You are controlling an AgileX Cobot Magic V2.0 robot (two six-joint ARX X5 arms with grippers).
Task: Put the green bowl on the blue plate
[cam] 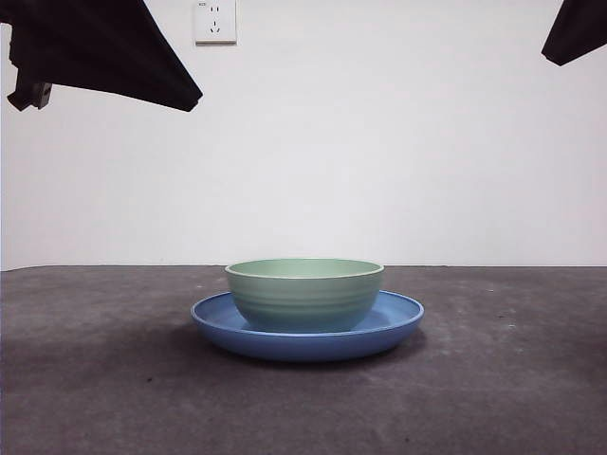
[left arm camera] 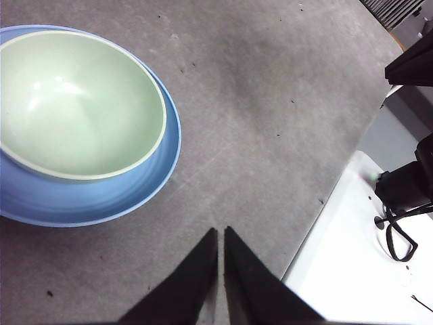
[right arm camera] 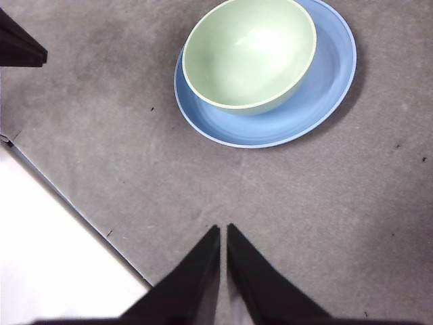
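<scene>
The green bowl (cam: pixel 304 293) stands upright on the blue plate (cam: pixel 398 318) in the middle of the table. It is empty. Both show in the left wrist view, bowl (left arm camera: pixel 74 101) on plate (left arm camera: pixel 101 200), and in the right wrist view, bowl (right arm camera: pixel 249 53) on plate (right arm camera: pixel 318 88). My left gripper (left arm camera: pixel 220 233) is shut and empty, raised well off the table to one side of the plate. My right gripper (right arm camera: pixel 223 230) is shut and empty, raised on the other side. Neither touches the bowl or plate.
The table has a dark grey mat (cam: pixel 95 379). Dark arm parts hang at the top left (cam: pixel 95 47) and top right (cam: pixel 579 28) corners. A wall socket (cam: pixel 215 21) is on the white back wall. White table edges show in both wrist views (left arm camera: pixel 352 271) (right arm camera: pixel 47 264).
</scene>
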